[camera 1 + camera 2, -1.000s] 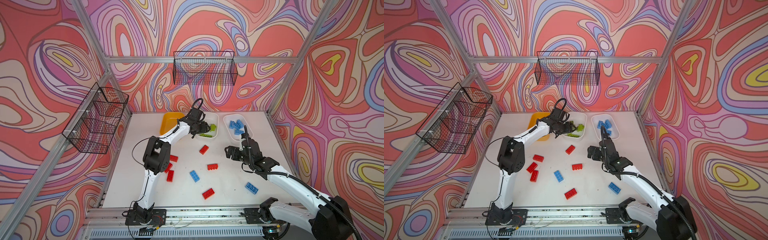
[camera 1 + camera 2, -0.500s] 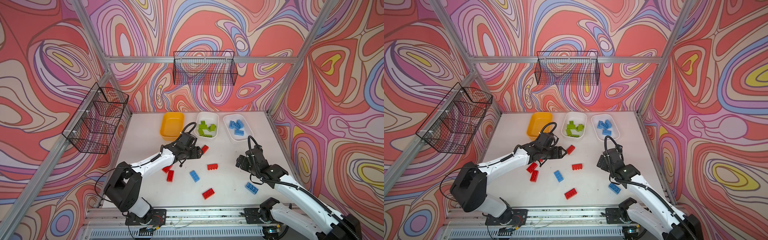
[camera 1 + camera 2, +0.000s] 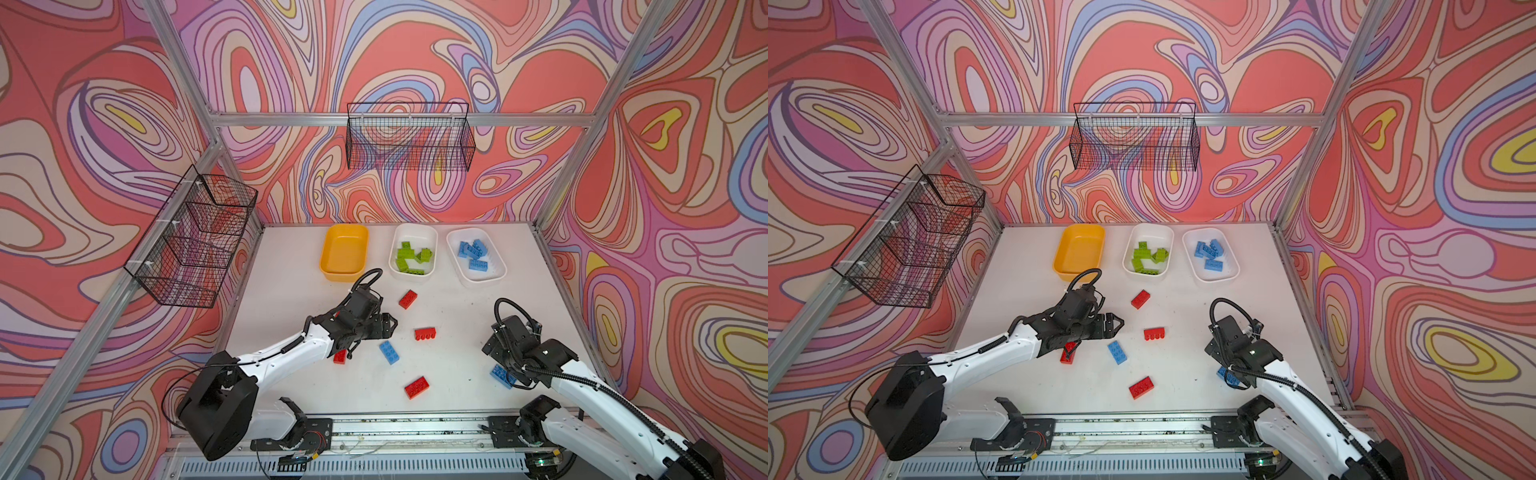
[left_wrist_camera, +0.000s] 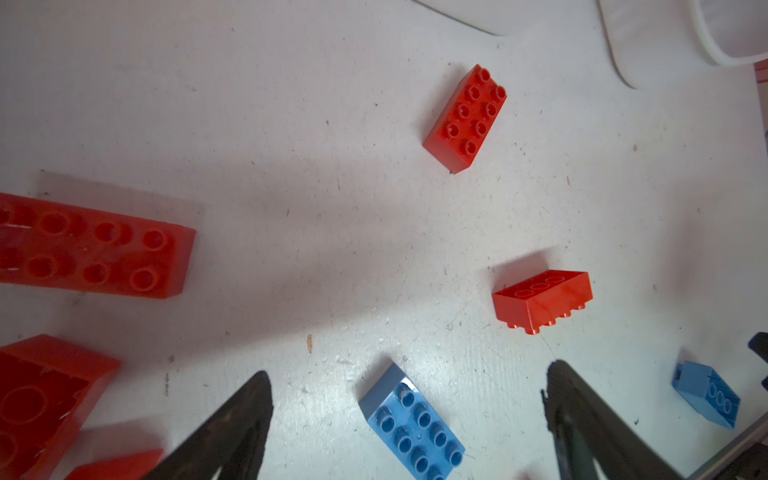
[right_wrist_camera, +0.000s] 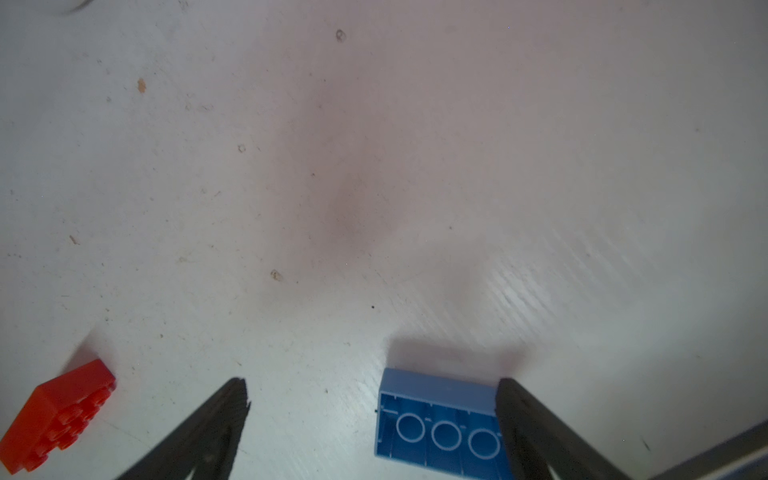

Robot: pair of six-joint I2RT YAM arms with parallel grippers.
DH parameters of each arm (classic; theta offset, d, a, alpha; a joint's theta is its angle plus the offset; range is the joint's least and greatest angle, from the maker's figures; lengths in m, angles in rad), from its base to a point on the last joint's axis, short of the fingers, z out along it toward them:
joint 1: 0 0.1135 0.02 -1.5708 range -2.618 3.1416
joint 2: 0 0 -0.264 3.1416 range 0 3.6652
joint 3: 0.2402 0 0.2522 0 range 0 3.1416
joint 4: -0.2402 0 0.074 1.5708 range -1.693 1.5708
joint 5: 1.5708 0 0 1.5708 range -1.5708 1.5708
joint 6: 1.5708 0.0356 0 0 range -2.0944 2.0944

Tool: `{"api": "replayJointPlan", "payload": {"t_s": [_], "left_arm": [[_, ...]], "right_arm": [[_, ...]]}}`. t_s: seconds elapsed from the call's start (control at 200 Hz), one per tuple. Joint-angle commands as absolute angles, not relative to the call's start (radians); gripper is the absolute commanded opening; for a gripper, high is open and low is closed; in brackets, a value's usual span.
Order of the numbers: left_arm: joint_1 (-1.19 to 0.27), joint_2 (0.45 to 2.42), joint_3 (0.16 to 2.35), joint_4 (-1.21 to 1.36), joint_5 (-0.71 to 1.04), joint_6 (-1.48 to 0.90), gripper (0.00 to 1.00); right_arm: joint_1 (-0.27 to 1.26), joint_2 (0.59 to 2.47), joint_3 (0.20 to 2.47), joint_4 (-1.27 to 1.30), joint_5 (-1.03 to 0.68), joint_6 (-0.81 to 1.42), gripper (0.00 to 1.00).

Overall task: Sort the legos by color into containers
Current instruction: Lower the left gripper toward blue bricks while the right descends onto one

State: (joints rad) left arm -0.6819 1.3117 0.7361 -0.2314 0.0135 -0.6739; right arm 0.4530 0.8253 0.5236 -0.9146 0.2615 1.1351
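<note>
The left gripper (image 4: 407, 370) hangs over the white table (image 4: 291, 166) with its jaws spread wide and a blue brick (image 4: 413, 428) lying untouched between them. The right gripper (image 5: 370, 380), also spread, straddles a tipped blue brick (image 5: 436, 419) close against one finger (image 5: 536, 432). Around them red bricks (image 3: 408, 299) lie loose. At the back, green bricks (image 3: 411, 255) sit in the middle white tub (image 3: 415, 226), and blue bricks (image 3: 473, 251) sit in the end white tub (image 3: 490, 271). A yellow tub (image 3: 343, 253) stands beside them.

Both top views give you the whole table (image 3: 291, 270) from high at its front; wrist views sit close above it, probably tilted.
</note>
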Motion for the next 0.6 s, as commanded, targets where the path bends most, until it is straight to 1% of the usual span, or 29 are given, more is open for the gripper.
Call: {"api": "replayJointPlan", "payload": {"t_s": [0.0, 0.03, 0.341, 0.591], "left_arm": [[-0.684, 1.279, 0.712, -0.215, -0.019, -0.650, 0.99], [-0.684, 1.274, 0.709, -0.216, -0.021, -0.642, 1.00], [-0.684, 1.258, 0.677, -0.188, -0.005, -0.639, 1.00], [-0.684, 1.256, 0.665, -0.186, 0.017, -0.632, 1.00]], "right_arm": [[0.457, 0.805, 0.524, -0.992, 0.265, 1.223, 0.98], [0.457, 0.811, 0.532, -1.008, 0.276, 1.228, 0.98], [0.457, 0.934, 0.555, -1.006, 0.257, 1.220, 0.98], [0.456, 0.974, 0.561, -1.008, 0.227, 1.223, 0.98]]}}
